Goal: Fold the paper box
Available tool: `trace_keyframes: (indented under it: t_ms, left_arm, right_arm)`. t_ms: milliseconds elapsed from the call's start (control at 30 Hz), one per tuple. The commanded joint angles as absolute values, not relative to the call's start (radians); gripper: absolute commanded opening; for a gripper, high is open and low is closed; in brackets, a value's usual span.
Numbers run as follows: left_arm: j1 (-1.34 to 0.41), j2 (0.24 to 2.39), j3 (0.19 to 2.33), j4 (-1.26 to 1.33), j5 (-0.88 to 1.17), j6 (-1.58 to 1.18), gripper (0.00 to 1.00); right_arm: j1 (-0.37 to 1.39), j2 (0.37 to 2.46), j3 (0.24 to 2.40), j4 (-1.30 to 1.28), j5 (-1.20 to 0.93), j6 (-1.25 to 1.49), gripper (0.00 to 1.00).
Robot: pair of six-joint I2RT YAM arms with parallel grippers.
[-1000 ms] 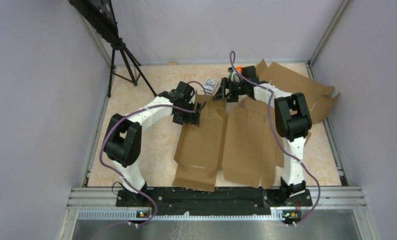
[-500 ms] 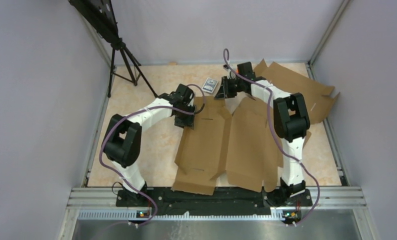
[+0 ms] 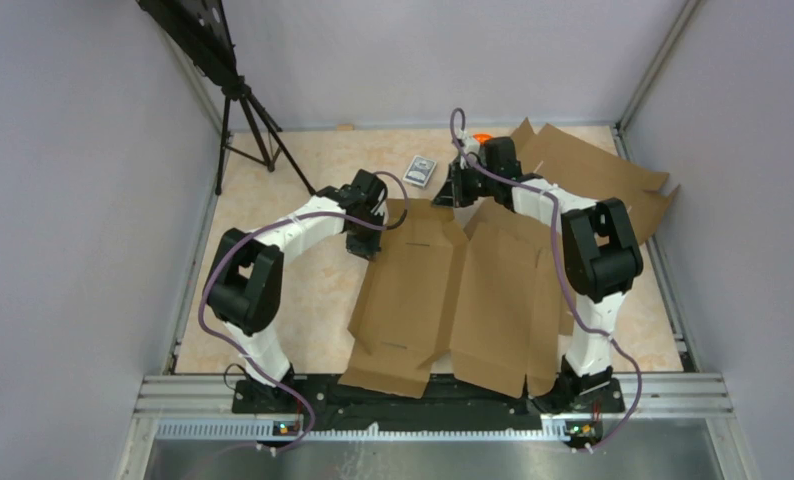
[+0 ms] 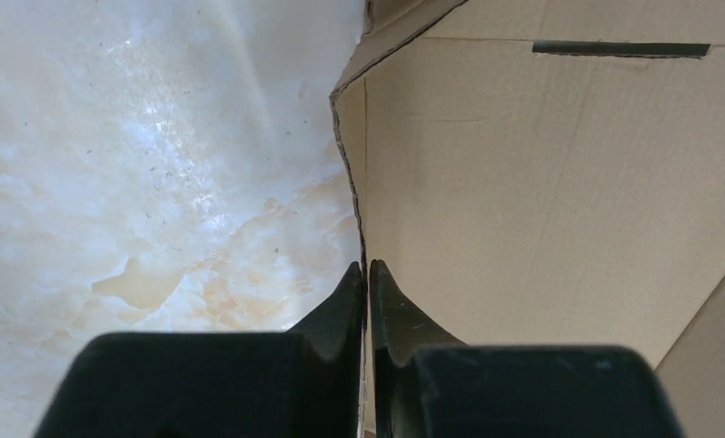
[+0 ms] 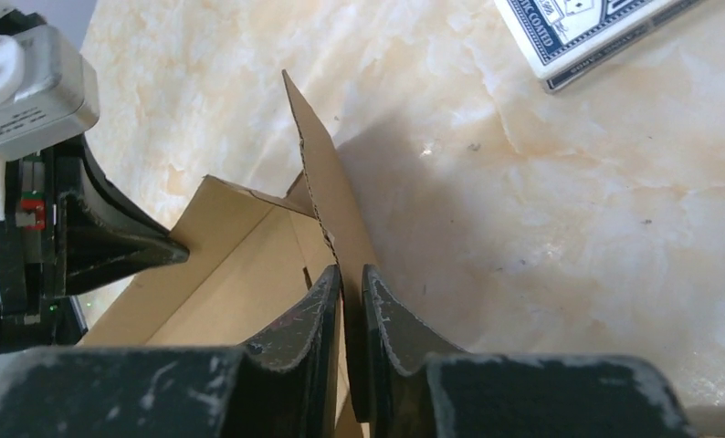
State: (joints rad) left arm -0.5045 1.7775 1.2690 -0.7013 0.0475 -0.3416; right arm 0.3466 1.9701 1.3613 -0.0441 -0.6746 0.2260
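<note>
We hold the paper box [image 3: 453,290] at two points along its far end. The left gripper [image 4: 368,269] pinches the thin edge of the left panel. That edge runs straight ahead of the fingertips and the panel spreads to their right. The right gripper [image 5: 350,274] pinches an upright corner flap that rises just ahead of its tips, with the blue-and-white card pack [image 5: 596,27] well beyond, to the right. We judge the step in hand to be raising the walls along their creases. The next move calls for a firm pinch on both sides and a matched inward swing that does not tear the cardboard.
</note>
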Motion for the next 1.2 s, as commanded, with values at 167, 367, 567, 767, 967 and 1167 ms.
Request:
trace_keyframes:
  t_ms: [167,367,567,767,967,1167]
  left_arm:
    - [-0.507,1.76,1.267,-0.686,0.054,-0.352,0.0]
    - [-0.507,1.761,1.269,-0.682,0.059,-0.339,0.0]
    - [-0.507,1.766,1.275,-0.689,0.063,-0.33,0.0]
    - [-0.507,1.755,1.265,-0.685,0.065,-0.334,0.14]
    - [-0.507,1.753,1.261,-0.682,0.068,-0.34,0.26]
    - [-0.505,1.761,1.251,-0.683,0.073,-0.341,0.12]
  right_arm:
    - [0.379,1.963,1.415,-0.026,-0.708,0.112,0.37]
    - [0.423,2.024,1.526,-0.181,-0.587,-0.025,0.5]
    - [0.482,2.079,1.635,-0.282,-0.389,-0.143,0.62]
    - [0.483,2.184,1.801,-0.401,-0.4,-0.216,0.67]
    - [0.484,2.271,1.917,-0.551,-0.452,-0.3,0.55]
    - [0.485,2.279,1.925,-0.574,-0.489,-0.321,0.23]
